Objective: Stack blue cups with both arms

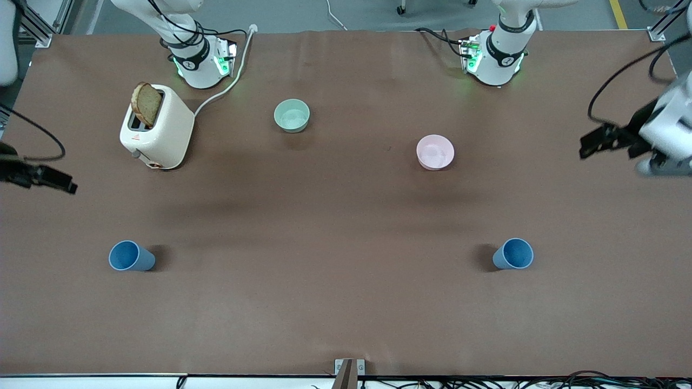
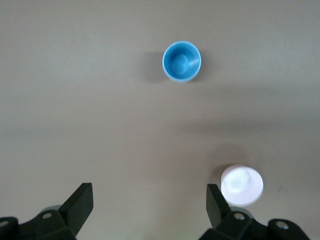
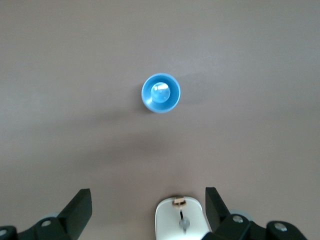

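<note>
Two blue cups stand upright and far apart on the brown table, both nearer to the front camera than the bowls. One cup is toward the right arm's end and shows in the right wrist view. The other cup is toward the left arm's end and shows in the left wrist view. My right gripper hangs high over the table's edge at its own end, open and empty. My left gripper hangs high over the table's other end, open and empty.
A cream toaster with a slice of toast stands near the right arm's base, its white cable running past that base. A mint-green bowl and a pink bowl sit farther from the front camera than the cups.
</note>
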### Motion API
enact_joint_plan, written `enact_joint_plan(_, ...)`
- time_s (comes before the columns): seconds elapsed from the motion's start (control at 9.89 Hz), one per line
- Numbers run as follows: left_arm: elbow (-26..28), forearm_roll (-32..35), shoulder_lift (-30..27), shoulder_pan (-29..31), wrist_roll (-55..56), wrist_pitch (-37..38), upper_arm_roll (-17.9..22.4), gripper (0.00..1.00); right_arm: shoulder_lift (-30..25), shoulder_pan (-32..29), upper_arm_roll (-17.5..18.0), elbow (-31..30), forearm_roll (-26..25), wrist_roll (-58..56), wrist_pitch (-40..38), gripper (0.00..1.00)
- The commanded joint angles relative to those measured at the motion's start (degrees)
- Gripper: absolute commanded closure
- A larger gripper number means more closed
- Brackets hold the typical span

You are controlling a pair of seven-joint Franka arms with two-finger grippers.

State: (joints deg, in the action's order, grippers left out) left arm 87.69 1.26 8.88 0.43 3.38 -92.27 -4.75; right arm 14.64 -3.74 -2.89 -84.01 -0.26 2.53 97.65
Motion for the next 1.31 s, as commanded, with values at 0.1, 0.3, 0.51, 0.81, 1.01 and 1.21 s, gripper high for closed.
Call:
enact_joint_plan(0.1,0.46,-0.38,12.10,1.58,0.67,-9.83,0.18,0.00,10.38,-1.53,0.52,-1.06,-0.45,-0.42,13.74,0.00)
enact_joint_plan(0.3,4.40,-0.38,15.72,1.15,1.80,-18.34,0.18,0.00,16.01,-2.93,0.52,-1.69,-0.45,-6.61,20.27,0.00)
enact_joint_plan(0.51,6.09,-0.29,18.97,1.06,1.99,-21.72,0.09,0.00,17.70,-3.91,0.61,-3.43,-0.27,-11.05,22.57,0.00)
enact_joint_plan(0.81,6.36,0.14,22.40,0.62,2.07,-26.55,0.01,0.06,18.49,-4.00,0.61,-12.75,-0.27,-11.50,37.24,0.00)
enact_joint_plan(1.01,6.53,0.15,23.12,0.45,1.90,-26.91,-0.17,0.24,21.03,-3.82,0.52,-12.06,-0.79,-11.67,37.79,0.20)
enact_joint_plan(1.21,5.92,0.23,23.82,0.88,1.38,-28.31,-0.17,0.27,21.22,-3.47,0.61,-11.10,-1.06,-11.59,37.62,0.99)
